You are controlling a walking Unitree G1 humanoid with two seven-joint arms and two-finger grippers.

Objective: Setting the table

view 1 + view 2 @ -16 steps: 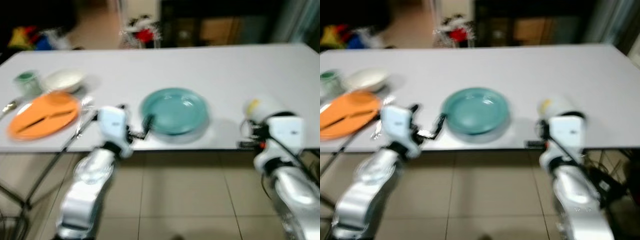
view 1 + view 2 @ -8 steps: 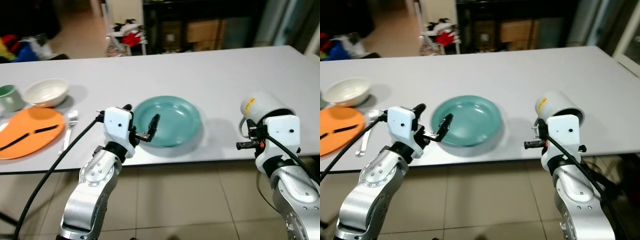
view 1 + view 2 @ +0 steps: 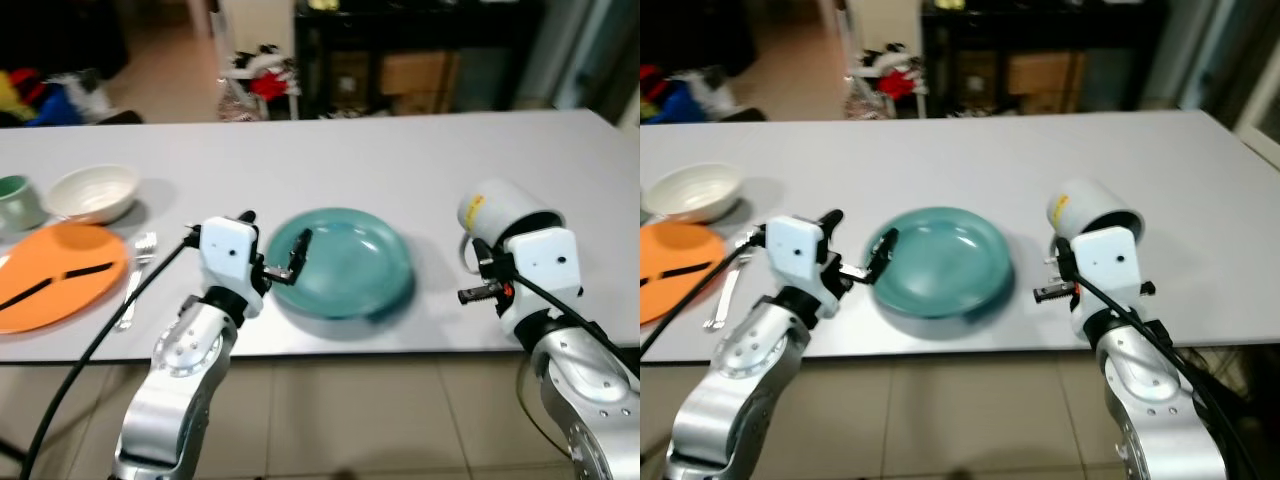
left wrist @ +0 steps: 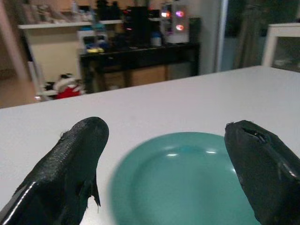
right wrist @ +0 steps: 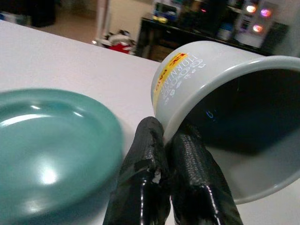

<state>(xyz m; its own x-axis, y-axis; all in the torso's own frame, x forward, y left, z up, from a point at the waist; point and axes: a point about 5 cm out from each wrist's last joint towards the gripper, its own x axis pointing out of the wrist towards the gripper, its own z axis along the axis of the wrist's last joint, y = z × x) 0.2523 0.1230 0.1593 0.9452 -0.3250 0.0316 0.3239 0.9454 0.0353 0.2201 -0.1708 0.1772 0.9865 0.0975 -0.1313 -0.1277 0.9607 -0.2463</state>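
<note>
white bench (image 3: 400,150) over tiled floor (image 3: 350,410), dark shelving (image 3: 420,50) behind. teal plate (image 3: 345,262) near front edge. left claw (image 3: 275,250) wide, at plate's rim. right claw (image 5: 161,187) pinched on tilted white mug (image 3: 500,215), right of plate. orange plate (image 3: 55,275), fork (image 3: 135,275), white bowl (image 3: 92,192) far left.

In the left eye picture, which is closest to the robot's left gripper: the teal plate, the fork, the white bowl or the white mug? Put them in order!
Starting from the left gripper:
1. Round teal plate, right at its fingertips.
2. Silver fork, on its left.
3. White ceramic bowl, farther left and back.
4. White mug with yellow label, far right, held by the right gripper.
</note>
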